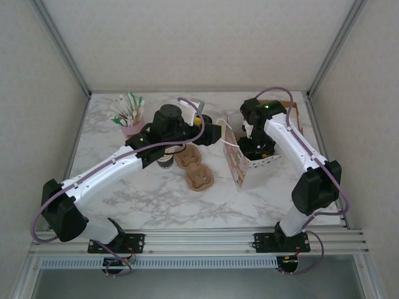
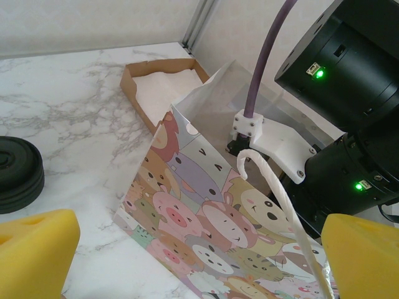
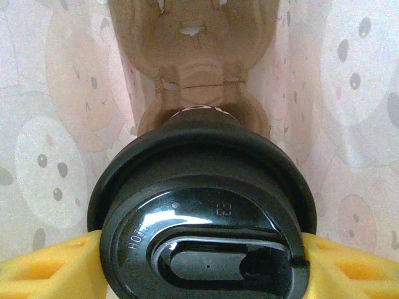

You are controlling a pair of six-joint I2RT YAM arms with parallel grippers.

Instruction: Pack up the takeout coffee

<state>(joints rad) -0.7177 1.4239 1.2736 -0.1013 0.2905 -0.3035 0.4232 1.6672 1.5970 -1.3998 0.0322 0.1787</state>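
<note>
Black-lidded dark paper takeout coffee point(image 3: 202, 205), clamped in your right gripper point(image 3: 199, 277), is already inside the cartoon-print paper bag point(image 2: 206, 218). Your left gripper point(image 2: 199, 261) gapes; only release seems to remain.

The embossed word "HOT" stands on the takeout coffee point(image 3: 201, 187) lid's left side.

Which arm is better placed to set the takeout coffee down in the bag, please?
Right. The right jaws are shut on the takeout coffee inside the bag, by the cardboard carrier; the left jaws stand open outside the bag.
</note>
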